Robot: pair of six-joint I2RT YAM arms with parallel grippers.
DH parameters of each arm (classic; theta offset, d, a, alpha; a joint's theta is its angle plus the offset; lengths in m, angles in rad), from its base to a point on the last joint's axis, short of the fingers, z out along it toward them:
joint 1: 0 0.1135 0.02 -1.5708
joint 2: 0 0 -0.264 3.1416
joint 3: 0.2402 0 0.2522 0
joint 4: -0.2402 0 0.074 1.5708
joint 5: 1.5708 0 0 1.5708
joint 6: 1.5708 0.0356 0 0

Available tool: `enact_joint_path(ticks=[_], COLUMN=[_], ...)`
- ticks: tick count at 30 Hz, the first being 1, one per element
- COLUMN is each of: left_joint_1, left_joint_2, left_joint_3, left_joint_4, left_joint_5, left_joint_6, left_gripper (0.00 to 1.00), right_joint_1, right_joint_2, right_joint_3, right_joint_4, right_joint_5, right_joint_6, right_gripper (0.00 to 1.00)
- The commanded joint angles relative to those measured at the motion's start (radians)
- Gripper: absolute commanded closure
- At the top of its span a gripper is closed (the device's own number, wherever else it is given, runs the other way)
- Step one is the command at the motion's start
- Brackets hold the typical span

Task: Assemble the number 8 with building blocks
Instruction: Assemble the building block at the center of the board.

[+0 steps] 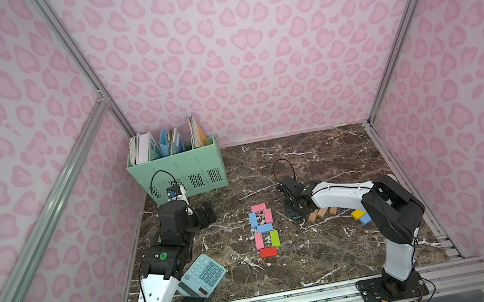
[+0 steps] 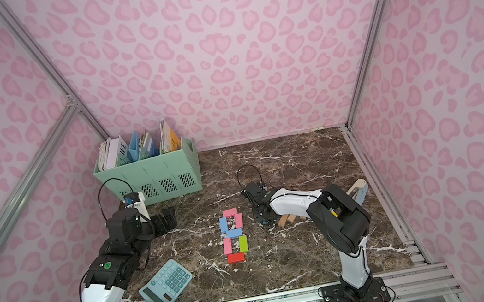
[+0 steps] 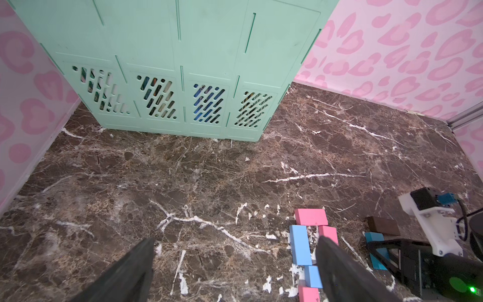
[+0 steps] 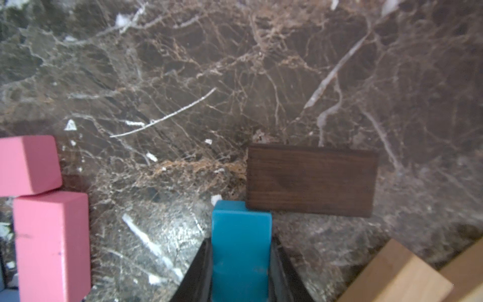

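Building blocks [image 1: 263, 229] are lying flat on the table [image 1: 319, 162] as an 8: three pink, two blue, one green, one red, long axis running toward the back wall [image 1: 251, 57]. The right gripper [image 4: 241, 251] is clamping one teal block [image 4: 241, 224] beside it; the left gripper [image 3: 236, 241] is gaping wide.

Far left corner: mint-green file organiser [image 1: 183, 168], its front pierced with slots.
Inside it: booklets and folders [image 1: 146, 146], standing upright.
Front left: light-blue calculator [image 1: 204, 274], keys up, lying askew.
Surface: dark brown marble tabletop [image 1: 318, 159], veined white.
Backdrop: walls [image 1: 249, 41] in pink leopard-spot print.
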Motion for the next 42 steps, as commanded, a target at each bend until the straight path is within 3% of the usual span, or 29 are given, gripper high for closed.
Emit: enact_joint_path(ticks=[1,21,34,42], left_joint_1=[0.0,0.0,0.0,0.0], left_joint_2=[0.0,-0.004,-0.012,-0.012], left_joint_3=[0.002,0.002,0.001,0.004], left_joint_4=[0.018,0.02,0.019,0.018], left_joint_5=[0.006,0.01,0.007,0.007], left_joint_6=[0.01,0.01,0.01,0.01], left_gripper=[0.02,0.02,0.01,0.01], right_joint_1=[0.001,0.002,-0.031,-0.141], right_joint_2=[0.007,-0.126,-0.261,-0.385], right_joint_3=[-0.003,0.022,-0.053,-0.174], right_joint_4=[-0.046,-0.081,-0.073,-0.063], right_joint_5=[0.003,-0.024,0.004,-0.019], right_joint_6=[0.009,0.017,-0.004,-0.029], right_gripper=[0.78,0.36,0.2,0.19])
